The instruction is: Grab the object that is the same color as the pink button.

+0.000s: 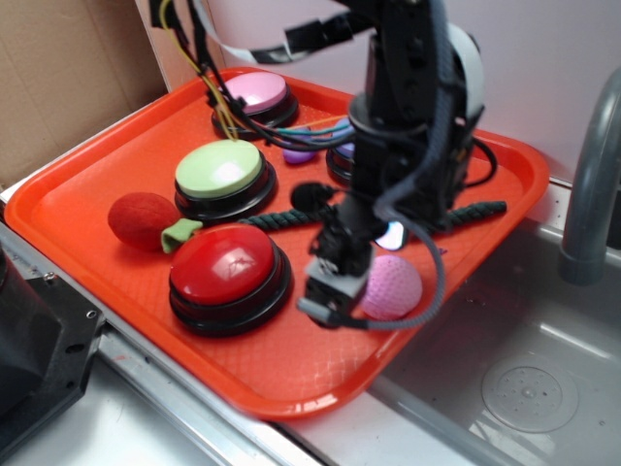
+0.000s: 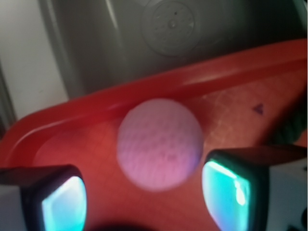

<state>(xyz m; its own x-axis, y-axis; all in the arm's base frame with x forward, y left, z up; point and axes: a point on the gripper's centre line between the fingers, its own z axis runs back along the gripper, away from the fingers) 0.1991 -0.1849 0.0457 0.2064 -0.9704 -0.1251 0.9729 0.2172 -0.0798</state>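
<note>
Claw [image 2: 144,197] open, fingers [image 2: 60,202] spread, pink ball [image 2: 160,143] just ahead between them on the tray [image 2: 96,103]

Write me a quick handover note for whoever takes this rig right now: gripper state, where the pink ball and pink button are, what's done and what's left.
Gripper: open, empty, fingers either side of the pink ball, not closed on it.
Pink ball: resting on the orange tray near its sink-side edge, beside the red button.
Pink button: at the tray's far end, untouched.
Done: gripper lined up at the ball.
Left: lower if needed, close on the ball, lift it.
</note>
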